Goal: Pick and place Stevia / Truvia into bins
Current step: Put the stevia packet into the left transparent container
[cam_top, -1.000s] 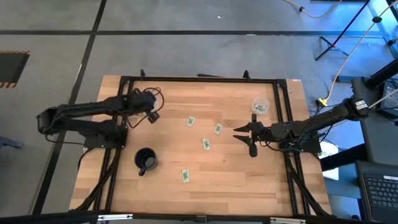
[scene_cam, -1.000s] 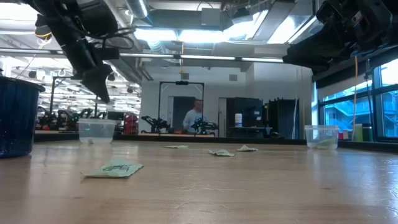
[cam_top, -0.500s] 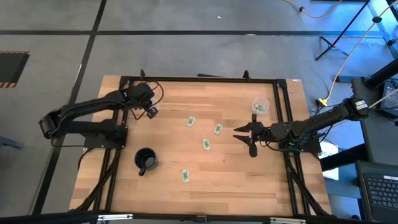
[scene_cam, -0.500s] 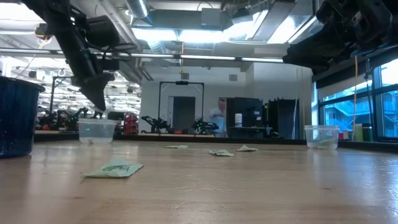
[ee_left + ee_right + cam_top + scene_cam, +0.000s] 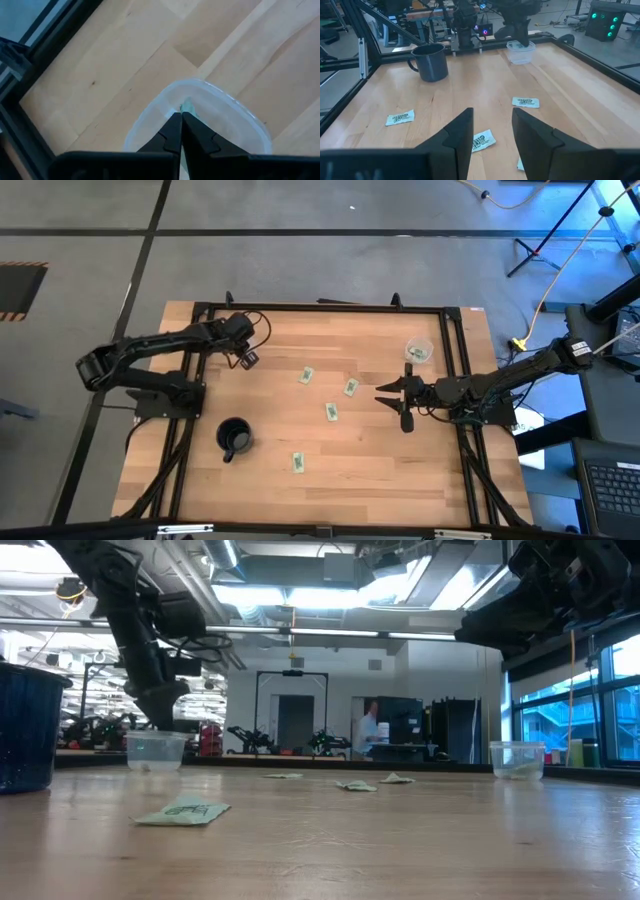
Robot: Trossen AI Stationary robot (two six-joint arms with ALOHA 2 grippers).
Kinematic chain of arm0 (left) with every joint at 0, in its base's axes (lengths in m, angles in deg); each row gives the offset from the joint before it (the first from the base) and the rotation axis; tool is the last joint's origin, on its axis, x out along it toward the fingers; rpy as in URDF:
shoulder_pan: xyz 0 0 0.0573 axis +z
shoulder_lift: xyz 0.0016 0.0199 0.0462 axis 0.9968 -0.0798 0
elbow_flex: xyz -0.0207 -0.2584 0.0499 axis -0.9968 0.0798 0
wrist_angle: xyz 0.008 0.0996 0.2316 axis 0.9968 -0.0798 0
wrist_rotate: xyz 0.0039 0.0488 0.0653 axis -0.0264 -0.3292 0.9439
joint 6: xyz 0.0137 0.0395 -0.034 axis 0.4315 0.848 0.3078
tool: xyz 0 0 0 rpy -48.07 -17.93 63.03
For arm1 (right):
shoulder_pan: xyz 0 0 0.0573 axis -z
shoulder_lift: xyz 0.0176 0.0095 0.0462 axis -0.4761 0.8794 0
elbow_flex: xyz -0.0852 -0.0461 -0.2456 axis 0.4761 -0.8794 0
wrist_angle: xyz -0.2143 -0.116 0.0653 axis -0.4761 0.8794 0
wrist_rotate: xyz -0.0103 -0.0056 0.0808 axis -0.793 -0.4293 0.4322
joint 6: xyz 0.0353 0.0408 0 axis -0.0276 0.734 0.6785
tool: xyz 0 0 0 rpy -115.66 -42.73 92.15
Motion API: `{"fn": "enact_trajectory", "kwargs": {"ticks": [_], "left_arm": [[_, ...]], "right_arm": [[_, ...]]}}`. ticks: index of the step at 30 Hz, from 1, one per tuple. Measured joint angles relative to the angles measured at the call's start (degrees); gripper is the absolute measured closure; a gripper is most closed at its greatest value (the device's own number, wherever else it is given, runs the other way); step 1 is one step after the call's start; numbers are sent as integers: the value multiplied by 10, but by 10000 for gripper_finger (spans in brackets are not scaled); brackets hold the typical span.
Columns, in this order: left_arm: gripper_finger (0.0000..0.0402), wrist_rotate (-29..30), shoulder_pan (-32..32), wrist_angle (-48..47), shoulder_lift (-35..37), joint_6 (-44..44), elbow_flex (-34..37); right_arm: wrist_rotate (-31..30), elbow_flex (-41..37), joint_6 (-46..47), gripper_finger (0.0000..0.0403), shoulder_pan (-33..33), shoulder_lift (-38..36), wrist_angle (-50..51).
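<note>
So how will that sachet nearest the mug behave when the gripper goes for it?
The sachet lies flat but slightly crinkled, so it's probably light and floppy, likely to slide on the smooth table if nudged. Being thin, it may need a pinch right at the surface.

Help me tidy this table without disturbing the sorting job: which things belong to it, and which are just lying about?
Belongs to the job:
- four loose sachets on the table
- clear cup near the right arm
- clear cup under the left gripper, fingers shut on a sachet
- right gripper, waiting

Just lying about:
- black mug

Left pincer (image 5: 179,117) closed; right pincer (image 5: 491,116) parted.
</note>
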Motion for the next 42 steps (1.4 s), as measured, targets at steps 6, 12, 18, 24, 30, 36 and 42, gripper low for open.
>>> {"fn": "enact_trajectory", "kwargs": {"ticks": [6, 12, 18, 24, 30, 36, 42], "left_arm": [[395, 0, 0, 5, -17, 0, 0], [391, 0, 0, 5, -27, 19, 0], [379, 13, 0, 5, -28, 20, 0], [355, 41, 0, 4, -27, 15, 0], [334, 40, 0, 4, -27, 14, 0], [321, 38, 0, -20, -20, 0, -5], [318, 0, -1, -70, 14, -16, -42]], "right_arm": [[0, 0, 0, 264, 0, 0, 0], [0, 0, 0, 264, 0, 0, 0], [0, 0, 0, 264, 0, 0, 0], [0, 0, 0, 264, 0, 0, 0], [0, 0, 0, 264, 0, 0, 0], [0, 0, 0, 264, 0, 0, 0], [0, 0, 0, 264, 0, 0, 0]]}}
